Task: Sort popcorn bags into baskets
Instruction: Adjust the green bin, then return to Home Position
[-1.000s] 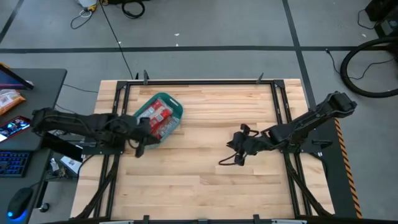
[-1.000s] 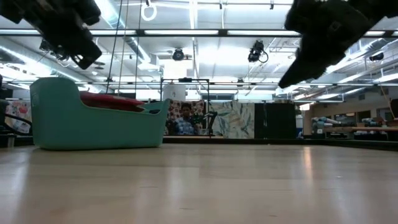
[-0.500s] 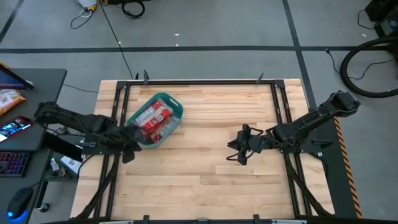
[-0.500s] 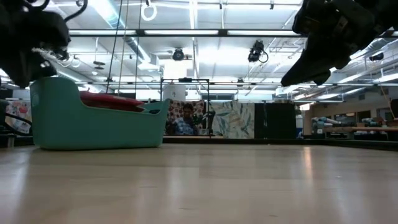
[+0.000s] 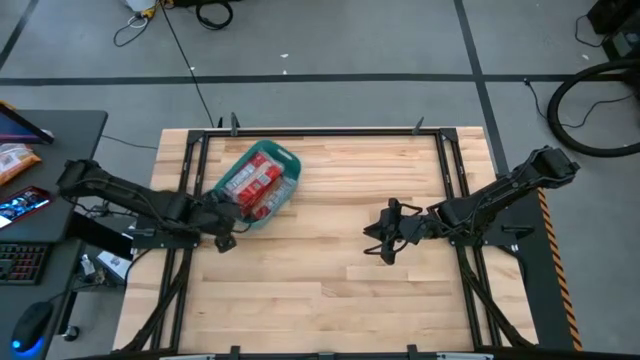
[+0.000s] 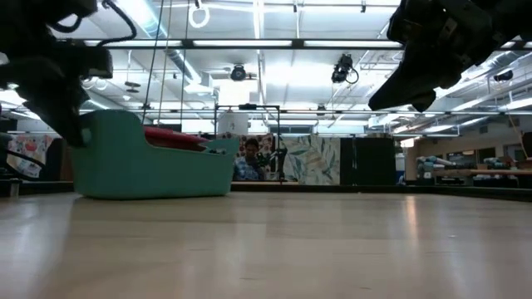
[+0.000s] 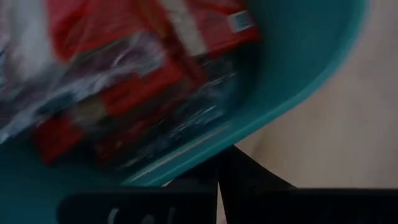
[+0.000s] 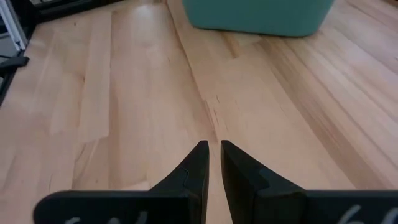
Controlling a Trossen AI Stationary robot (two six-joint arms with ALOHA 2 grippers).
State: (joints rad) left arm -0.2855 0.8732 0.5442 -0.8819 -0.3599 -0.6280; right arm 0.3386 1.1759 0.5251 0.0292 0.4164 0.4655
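The teal tub (image 5: 288, 166) stands on its base on the table's far-left part, and shows in the low view (image 6: 150, 170) and far off in the right wrist view (image 8: 261, 15). Red popcorn bags (image 5: 255, 188) lie piled inside it (image 7: 124, 74), reaching above the rim (image 6: 174, 137). My left gripper (image 5: 228, 217), shut, is at the tub's near-left corner (image 7: 219, 155). My right gripper (image 5: 385, 245) is slightly open and hangs above bare wood right of centre (image 8: 211, 146). No bag lies on the table outside the tub. My left gripper meets the tub's outer wall just below the rolled rim at its near-left corner (image 7: 199, 149) with its shut fingertips. It comes steeply down from the table's left-near side. The tub stays flat on the table.
Black frame rails (image 5: 190, 180) run along the table's left and right sides under the arms. A side desk with a keyboard and a phone (image 5: 25, 205) stands to the left. Open wood (image 5: 320, 290) spans the middle and near part. A person (image 6: 247, 158) sits far behind the table.
My left gripper drew back from over the tub toward the table's left edge, then came right again against the tub's near-left corner. The tub slid a little toward the table's right and far side and turned slightly. My right gripper barely moved.
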